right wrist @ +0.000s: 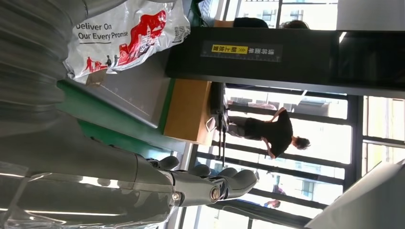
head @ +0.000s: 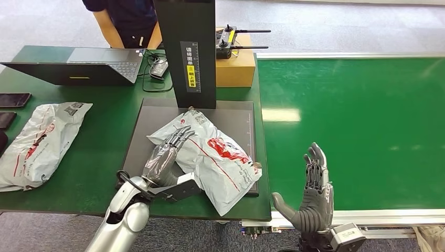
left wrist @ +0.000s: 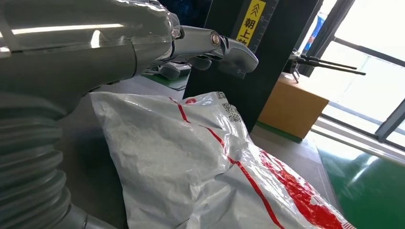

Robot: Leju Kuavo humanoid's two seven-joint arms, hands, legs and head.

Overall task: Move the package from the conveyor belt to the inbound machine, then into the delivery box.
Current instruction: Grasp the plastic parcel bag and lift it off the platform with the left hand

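The package lies on the dark scanner plate, beneath the black post. The right wrist view shows its print, "Deliver On Our Every Promise"; from the head it is a crumpled white bag with red marks. The left hand rests on it, fingers straight, gripping nothing. The right hand hangs spread over the belt, well apart.

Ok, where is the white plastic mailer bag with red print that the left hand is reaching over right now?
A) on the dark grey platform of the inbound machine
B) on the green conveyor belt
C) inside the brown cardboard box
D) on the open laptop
A: the white plastic mailer bag with red print lies on the dark grey platform beneath the machine's black column, with the left hand over it.
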